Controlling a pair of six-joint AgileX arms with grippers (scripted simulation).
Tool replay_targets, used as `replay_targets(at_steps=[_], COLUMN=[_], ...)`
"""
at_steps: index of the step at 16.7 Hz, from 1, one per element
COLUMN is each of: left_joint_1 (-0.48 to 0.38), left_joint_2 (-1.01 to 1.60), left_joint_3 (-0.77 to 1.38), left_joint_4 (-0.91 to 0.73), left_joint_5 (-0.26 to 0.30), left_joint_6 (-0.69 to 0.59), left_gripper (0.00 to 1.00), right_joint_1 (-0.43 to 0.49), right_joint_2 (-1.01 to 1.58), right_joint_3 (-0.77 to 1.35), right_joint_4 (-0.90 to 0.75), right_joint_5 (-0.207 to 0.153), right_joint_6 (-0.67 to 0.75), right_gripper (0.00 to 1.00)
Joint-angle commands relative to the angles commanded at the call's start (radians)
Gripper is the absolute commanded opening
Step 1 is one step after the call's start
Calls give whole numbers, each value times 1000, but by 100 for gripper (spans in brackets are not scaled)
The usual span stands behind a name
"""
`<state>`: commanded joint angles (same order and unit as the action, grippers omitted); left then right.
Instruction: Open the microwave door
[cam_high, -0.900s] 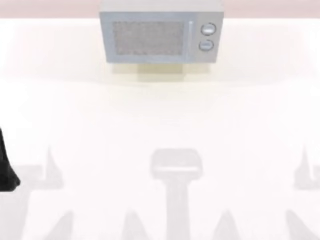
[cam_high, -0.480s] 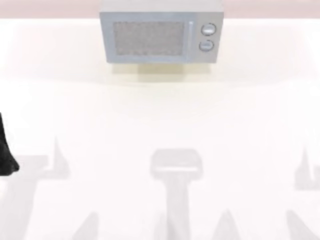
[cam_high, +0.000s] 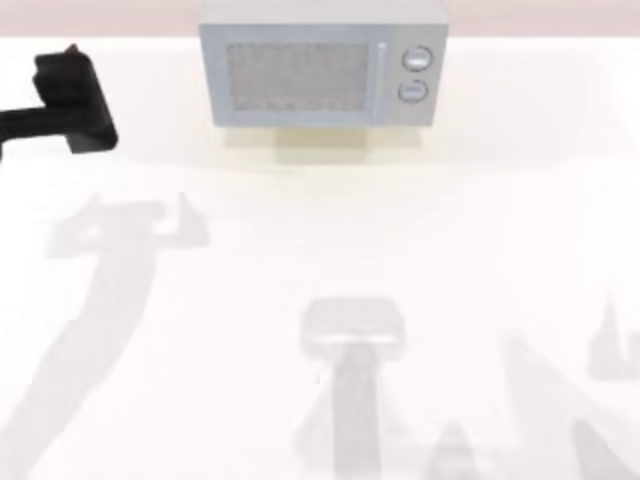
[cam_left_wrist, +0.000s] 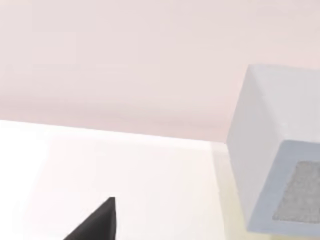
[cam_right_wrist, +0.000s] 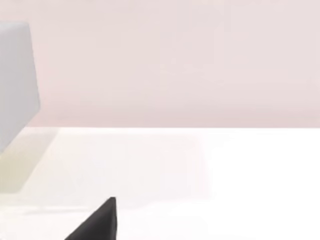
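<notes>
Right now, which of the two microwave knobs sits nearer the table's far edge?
The upper knob; the lower knob sits below it, both right of the microwave door.

AgileX left arm (cam_high: 30, 124), upper left of the top view: a matte black, slim straight link widening into a blocky, squared black head with a small nub at its top corner. No cables, screws or markings are discernible. Each wrist view shows only one black, wedge-shaped tip near its lower edge.

Pale table (cam_high: 320, 300) — microwave (cam_high: 322, 70) atop
</notes>
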<state>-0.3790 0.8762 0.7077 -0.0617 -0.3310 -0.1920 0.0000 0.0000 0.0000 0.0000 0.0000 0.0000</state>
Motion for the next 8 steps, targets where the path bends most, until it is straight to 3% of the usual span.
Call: replay_targets(at_steps=[8], left_joint_1=[-310], left_joint_2=[816], left_joint_3=[601], left_joint_4=[-63], left_joint_5=[-289], left_joint_6=[-165], left_gripper=[100], right_joint_1=[0], right_joint_2=[0], right_joint_3=[0], right_joint_4=[0], right_joint_5=[0], right_joint_6=[0], right_gripper=[100])
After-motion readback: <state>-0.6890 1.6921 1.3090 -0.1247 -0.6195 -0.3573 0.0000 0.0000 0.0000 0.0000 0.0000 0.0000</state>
